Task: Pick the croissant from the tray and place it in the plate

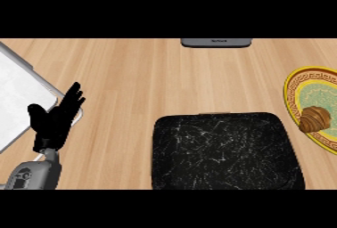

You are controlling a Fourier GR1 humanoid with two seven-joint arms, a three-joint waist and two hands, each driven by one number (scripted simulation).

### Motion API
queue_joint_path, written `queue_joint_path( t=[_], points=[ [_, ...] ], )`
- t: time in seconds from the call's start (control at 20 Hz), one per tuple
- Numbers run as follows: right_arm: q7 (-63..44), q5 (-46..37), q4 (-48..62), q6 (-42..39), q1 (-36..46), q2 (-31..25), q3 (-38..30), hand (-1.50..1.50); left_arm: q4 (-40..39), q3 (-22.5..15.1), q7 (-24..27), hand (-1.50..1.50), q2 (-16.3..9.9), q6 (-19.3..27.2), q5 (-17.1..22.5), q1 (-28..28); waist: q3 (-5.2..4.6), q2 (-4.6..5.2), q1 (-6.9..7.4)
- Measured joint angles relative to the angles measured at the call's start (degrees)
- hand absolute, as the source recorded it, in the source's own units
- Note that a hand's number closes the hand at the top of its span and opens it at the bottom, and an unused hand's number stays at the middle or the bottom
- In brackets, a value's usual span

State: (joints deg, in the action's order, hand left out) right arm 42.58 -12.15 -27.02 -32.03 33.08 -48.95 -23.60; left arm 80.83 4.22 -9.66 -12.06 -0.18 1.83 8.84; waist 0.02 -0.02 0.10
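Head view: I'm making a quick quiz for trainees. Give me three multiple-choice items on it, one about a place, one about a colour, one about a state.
1. Where is the croissant?
A. on the tray
B. on the plate
C. on the bare counter

2. What colour is the tray?
A. black with white veins
B. plain red
C. light blue

3. How is the left robot hand?
A. curled round the croissant
B. open, holding nothing
C. pressing on the tray

Answers:
1 B, since the croissant lies on the yellow-rimmed plate at the right edge.
2 A, since the tray's surface is dark with pale marble lines.
3 B, since its fingers are straight and it shows at the left, apart from the tray.
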Motion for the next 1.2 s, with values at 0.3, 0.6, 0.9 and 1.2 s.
queue_joint_path(
  t=[0.3, 0.6, 0.9, 1.2],
  points=[
    [-5.70, 4.99, 1.22, -6.81, -0.64, -2.83, 0.00, -1.50, 0.04, -0.06, 0.89, 0.00, 0.43, 0.10, -0.05, -0.13, 0.17, 0.24, 0.20],
    [-8.17, 8.76, 0.94, -8.76, -0.90, -4.97, -0.09, -1.50, 0.26, -0.38, 0.51, 0.00, 0.73, 0.30, -0.31, 0.36, 0.27, 0.49, 0.66],
    [-7.91, 11.11, 0.81, -8.40, -2.92, -6.49, 0.01, -1.50, 0.37, -0.31, 0.20, 0.00, 0.57, -0.25, 0.07, 0.55, 0.39, 0.78, 0.99],
    [-7.47, 12.09, 0.62, -7.62, -4.47, -7.93, 0.97, -1.50, 0.36, -0.41, -0.01, 0.00, 0.75, -0.23, 0.08, 0.84, 0.47, 0.98, 1.37]
  ],
)
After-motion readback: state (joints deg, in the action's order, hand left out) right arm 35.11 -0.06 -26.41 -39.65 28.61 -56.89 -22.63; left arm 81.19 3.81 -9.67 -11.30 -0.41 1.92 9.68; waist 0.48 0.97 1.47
